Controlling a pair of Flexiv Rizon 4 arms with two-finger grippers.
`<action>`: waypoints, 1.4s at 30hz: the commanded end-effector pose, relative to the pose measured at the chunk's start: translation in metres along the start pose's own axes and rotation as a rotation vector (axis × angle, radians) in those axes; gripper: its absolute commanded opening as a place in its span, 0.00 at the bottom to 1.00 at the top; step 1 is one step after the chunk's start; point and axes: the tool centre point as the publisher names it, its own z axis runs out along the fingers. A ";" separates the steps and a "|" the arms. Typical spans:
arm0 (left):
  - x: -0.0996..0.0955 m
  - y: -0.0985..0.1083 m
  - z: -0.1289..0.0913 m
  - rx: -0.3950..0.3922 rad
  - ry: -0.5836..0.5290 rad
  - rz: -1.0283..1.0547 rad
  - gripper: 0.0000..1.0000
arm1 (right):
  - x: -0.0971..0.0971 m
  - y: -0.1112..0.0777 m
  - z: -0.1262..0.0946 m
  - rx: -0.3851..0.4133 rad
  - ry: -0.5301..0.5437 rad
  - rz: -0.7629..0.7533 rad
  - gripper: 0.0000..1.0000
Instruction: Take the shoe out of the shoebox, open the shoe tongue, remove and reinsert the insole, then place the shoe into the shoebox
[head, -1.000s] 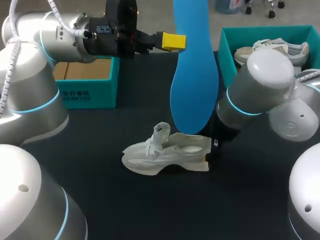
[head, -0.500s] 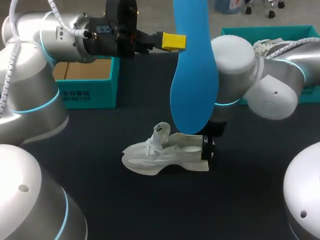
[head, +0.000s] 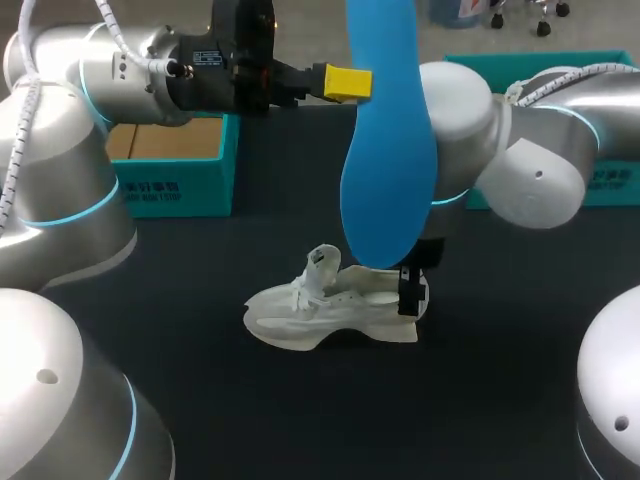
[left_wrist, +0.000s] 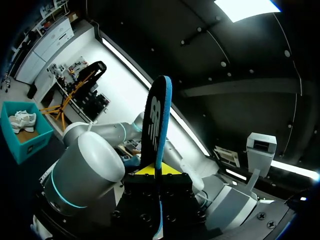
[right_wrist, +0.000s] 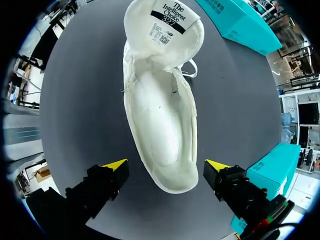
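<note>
In the head view the right gripper (head: 412, 292) is mostly covered by the blue insole. Only a dark finger is seen at the heel of the white shoe (head: 335, 305), at the shoe's three o'clock, and the yellow tips are hidden. The blue insole (head: 385, 150) is held upright above the shoe. Its lower end overlaps the shoe's opening, and whether the two touch cannot be told; its upper end is cut off. One yellow tip of the left gripper (head: 352, 82) is seen against the insole, the other being hidden behind it. The teal shoebox (head: 620, 192), at two o'clock from the shoe, is largely hidden behind the right arm.

The table (head: 480, 400) is dark and matte. The shoe is stood on its sole near the middle, toe toward nine o'clock, with the tongue (head: 322, 262) raised. An open teal box (head: 175, 185) with a brown inside is set at ten o'clock, well apart from the shoe.

In the right wrist view the fingers are shown spread wide, one yellow tip on each side of the heel and clear of it, and the labelled tongue is seen turned forward over the toe. In the left wrist view the insole is seen edge-on, clamped between the left gripper's fingers. A second white shoe (left_wrist: 22, 120) is seen lying in the far shoebox.
</note>
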 end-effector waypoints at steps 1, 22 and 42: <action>0.000 0.000 0.000 0.000 0.000 0.000 0.00 | -0.001 -0.003 0.003 -0.008 0.003 -0.002 1.00; 0.000 0.000 0.000 0.000 0.000 0.000 0.00 | -0.006 0.003 -0.002 -0.018 0.011 -0.004 1.00; 0.000 0.000 0.000 0.000 0.000 0.000 0.00 | -0.044 0.046 0.016 -0.011 0.008 -0.149 1.00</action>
